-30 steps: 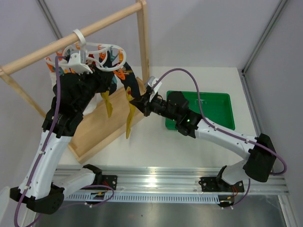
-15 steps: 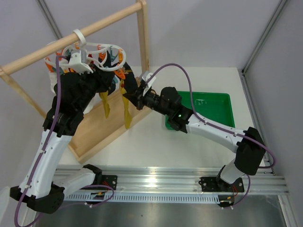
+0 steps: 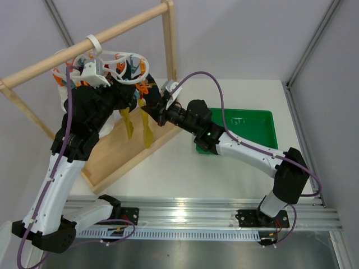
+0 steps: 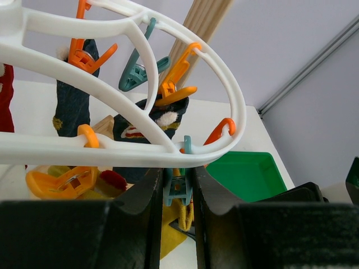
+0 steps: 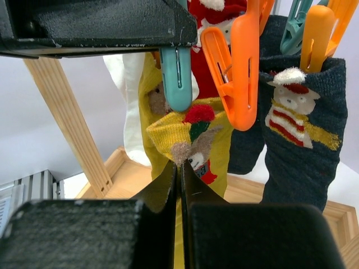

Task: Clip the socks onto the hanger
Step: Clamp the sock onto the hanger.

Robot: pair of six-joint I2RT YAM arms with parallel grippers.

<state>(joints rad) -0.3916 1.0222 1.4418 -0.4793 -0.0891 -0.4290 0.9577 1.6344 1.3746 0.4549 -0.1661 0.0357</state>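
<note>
Starting nearest the arm bases, the green tray (image 3: 252, 126) sits on the table well to the right of the hanger (image 4: 123, 150) and lower than it. From that side the right arm stretches in under the hanger's rim. The right gripper (image 5: 180, 168) has its fingers pinched tight on the cuff of a mustard sock (image 5: 188, 131). It holds the cuff just below the hanger, directly under a teal peg (image 5: 178, 78), while the rest of the sock dangles beneath.

Just above, the left gripper (image 4: 178, 174) comes up under the hanger's rim, its fingers (image 4: 148, 196) pressed closed on the handle end of that teal peg. Whether the peg's mouth is parted cannot be told.

Beside the teal peg on the hanger, an orange peg (image 5: 244, 67) hangs just clear of the cuff. Beyond it a navy sock (image 5: 300, 129) hangs clipped to the hanger, with a red sock (image 5: 210, 28) above the held cuff. A second mustard sock (image 3: 128, 122) hangs from the hanger next to the held one, and a white sock (image 5: 130, 106) hangs behind it.

Farthest back, the hanger's hook (image 3: 92, 43) loops over the top bar of the wooden rack (image 3: 123, 26).
</note>
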